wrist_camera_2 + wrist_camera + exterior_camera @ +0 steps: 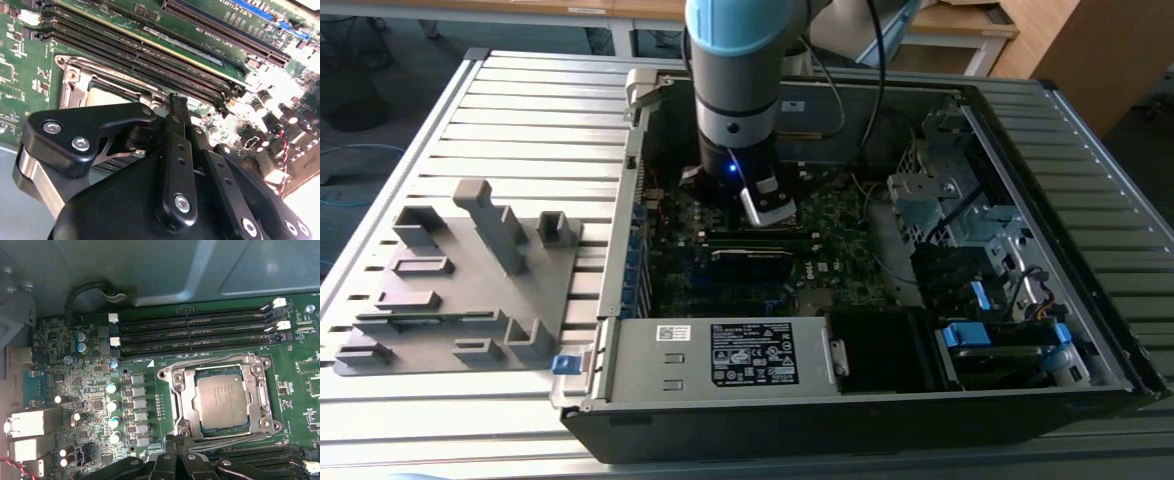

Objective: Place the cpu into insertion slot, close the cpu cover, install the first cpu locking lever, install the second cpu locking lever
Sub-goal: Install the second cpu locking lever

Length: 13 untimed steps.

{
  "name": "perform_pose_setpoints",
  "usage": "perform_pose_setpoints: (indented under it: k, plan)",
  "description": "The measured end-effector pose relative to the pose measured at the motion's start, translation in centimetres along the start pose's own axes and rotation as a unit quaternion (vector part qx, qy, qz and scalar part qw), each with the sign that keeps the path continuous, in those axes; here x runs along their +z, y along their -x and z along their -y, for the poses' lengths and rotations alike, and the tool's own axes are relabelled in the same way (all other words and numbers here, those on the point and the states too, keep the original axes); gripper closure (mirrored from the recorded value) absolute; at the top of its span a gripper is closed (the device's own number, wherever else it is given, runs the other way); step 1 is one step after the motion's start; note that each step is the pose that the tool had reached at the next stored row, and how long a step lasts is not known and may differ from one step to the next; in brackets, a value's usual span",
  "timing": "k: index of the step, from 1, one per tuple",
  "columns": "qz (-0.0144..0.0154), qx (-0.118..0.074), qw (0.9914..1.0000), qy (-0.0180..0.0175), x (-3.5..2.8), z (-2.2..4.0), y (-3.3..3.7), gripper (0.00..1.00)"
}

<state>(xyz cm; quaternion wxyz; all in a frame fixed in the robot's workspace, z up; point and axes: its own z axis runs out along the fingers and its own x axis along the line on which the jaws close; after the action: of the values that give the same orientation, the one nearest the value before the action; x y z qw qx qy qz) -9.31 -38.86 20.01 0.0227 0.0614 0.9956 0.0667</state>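
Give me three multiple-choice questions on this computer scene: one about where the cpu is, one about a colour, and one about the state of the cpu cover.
1. Where is the cpu?
A. Seated in the insertion slot
B. On the grey fixture outside the case
C. On top of the power supply

2. What colour is the circuit board around the socket?
A. Red
B. Green
C. White

3. How does the cpu cover stand?
A. Raised upright
B. Taken off and lying outside the case
C. Lying down flat around the chip

Answers:
1 A: in the first wrist view the cpu sits inside the insertion slot.
2 B: the circuit board is green.
3 C: the cpu cover frames the chip, with the metal top showing through its cut-out.
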Motion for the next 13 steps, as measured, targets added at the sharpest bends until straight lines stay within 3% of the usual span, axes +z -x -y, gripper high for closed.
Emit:
perform_pose_setpoints:
  k: [7,13]
  plan:
    - [-0.0006,0.000,0.99999,0.0042,0.04,0.14,-0.09,0.89]
    - [-0.0006,0.000,0.99999,0.0044,0.07,0.15,-0.10,0.89]
